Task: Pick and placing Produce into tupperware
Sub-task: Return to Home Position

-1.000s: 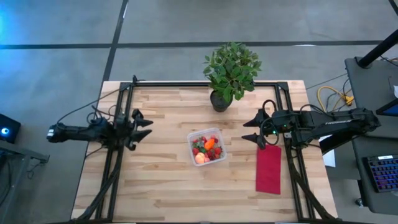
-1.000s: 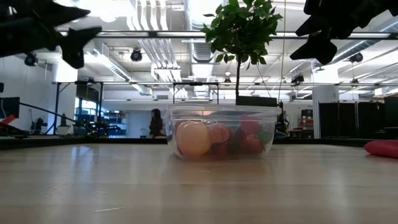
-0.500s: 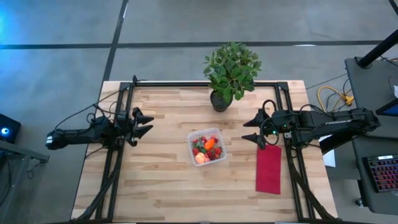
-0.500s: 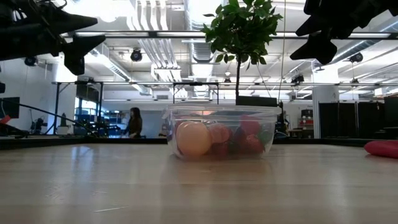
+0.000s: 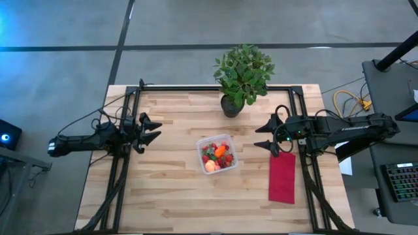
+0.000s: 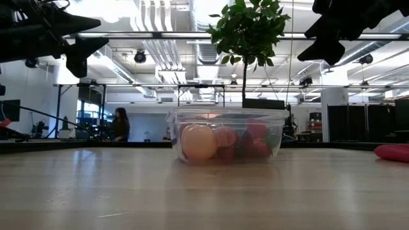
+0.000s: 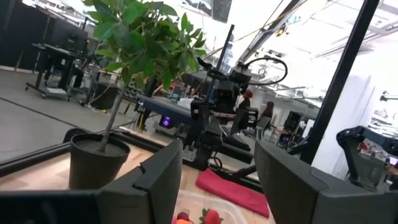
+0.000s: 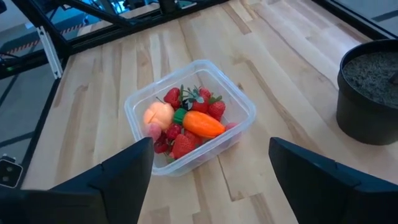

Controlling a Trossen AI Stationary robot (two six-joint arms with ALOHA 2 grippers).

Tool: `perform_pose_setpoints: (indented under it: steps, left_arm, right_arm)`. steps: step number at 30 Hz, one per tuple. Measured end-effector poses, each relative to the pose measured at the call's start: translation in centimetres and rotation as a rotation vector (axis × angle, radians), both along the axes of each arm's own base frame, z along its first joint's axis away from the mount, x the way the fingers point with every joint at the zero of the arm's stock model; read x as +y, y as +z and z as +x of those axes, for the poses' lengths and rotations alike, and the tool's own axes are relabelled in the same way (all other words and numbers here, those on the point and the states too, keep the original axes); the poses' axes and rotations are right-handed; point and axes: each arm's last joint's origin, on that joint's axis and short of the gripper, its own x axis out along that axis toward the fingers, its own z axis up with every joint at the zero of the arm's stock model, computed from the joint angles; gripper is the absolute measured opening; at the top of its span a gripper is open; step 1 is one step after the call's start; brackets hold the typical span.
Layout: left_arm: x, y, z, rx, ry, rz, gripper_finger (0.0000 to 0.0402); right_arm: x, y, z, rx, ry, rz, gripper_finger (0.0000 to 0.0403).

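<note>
Middle of worktop (image 5: 163, 196): clear tupperware (image 5: 217, 154), sitting flat on the wood, touched by neither arm.
Inside tupperware: red strawberries (image 8: 183, 146) heaped together, orange carrot (image 8: 203, 124) lying across the top of them, round peach (image 8: 158, 114) pressed against one wall.
Left end effector (image 5: 159, 131): hovers above the worktop's left side, well apart from the tupperware, aimed toward the middle; fingers partly open and empty.
Right end effector (image 5: 257, 138): hovers above the right side, aimed at the tupperware but apart from it; fingers spread wide and empty.
Potted plant (image 5: 240, 75): stands upright at the far edge, near the tupperware's far side without touching it.
Red cloth (image 5: 282, 177): lies flat along the right side, its far end under the right arm's wrist.
Room beyond, low view: person (image 6: 119, 124) standing far off behind the worktop, left of the tupperware.
</note>
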Motion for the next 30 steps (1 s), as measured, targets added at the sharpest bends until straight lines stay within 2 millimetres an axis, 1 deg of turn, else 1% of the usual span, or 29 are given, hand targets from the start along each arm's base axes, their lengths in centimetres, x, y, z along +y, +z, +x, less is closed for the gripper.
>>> perform_pose_setpoints:
  steps: [7,9,11,13,14,16,18,20,23,26,30]
  left_arm:
    - [0.0,0.0,0.0,-0.001,0.0,0.0,0.0187]
    - [0.0,0.0,0.0,0.0,0.0,0.0,0.0187]
    - [0.0,0.0,0.0,0.0,0.0,0.0,0.0187]
    - [0.0,0.0,0.0,0.0,0.0,0.0,0.0187]
    - [0.0,0.0,0.0,0.0,0.0,0.0,0.0187]
    - [0.0,0.0,0.0,0.001,0.0,0.0,0.0187]
    - [0.0,0.0,0.0,-0.001,0.0,0.0,0.0187]
    - [0.0,0.0,0.0,0.0,0.0,0.0,0.0187]
    - [0.0,0.0,0.0,0.0,0.0,0.0,0.0187]
    - [0.0,0.0,0.0,0.002,0.0,0.0,0.0187]
    - [0.0,0.0,0.0,0.002,0.0,0.0,0.0187]
  right_arm:
    - [0.0,0.1,0.1,-0.014,-0.001,-0.008,0.0308]
    - [0.0,0.8,0.4,-0.089,-0.024,0.001,0.031]
    - [0.0,1.8,0.7,-0.201,-0.019,0.027,0.0311]
    - [0.2,2.5,0.8,-0.267,0.055,0.029,0.031]
    - [0.3,2.5,0.5,-0.267,0.09,0.026,0.0309]
    - [0.2,2.4,-0.3,-0.227,0.085,0.023,0.0307]
    - [0.0,2.2,-1.7,-0.199,0.033,0.044,0.0305]
    - [-0.1,2.4,-2.9,-0.251,0.021,0.047,0.0304]
    - [-0.2,3.0,-4.7,-0.375,0.039,0.016,0.0307]
    - [-0.3,2.8,-6.3,-0.445,0.021,-0.013,0.031]
    - [-0.5,2.3,-7.8,-0.499,-0.004,0.009,0.031]
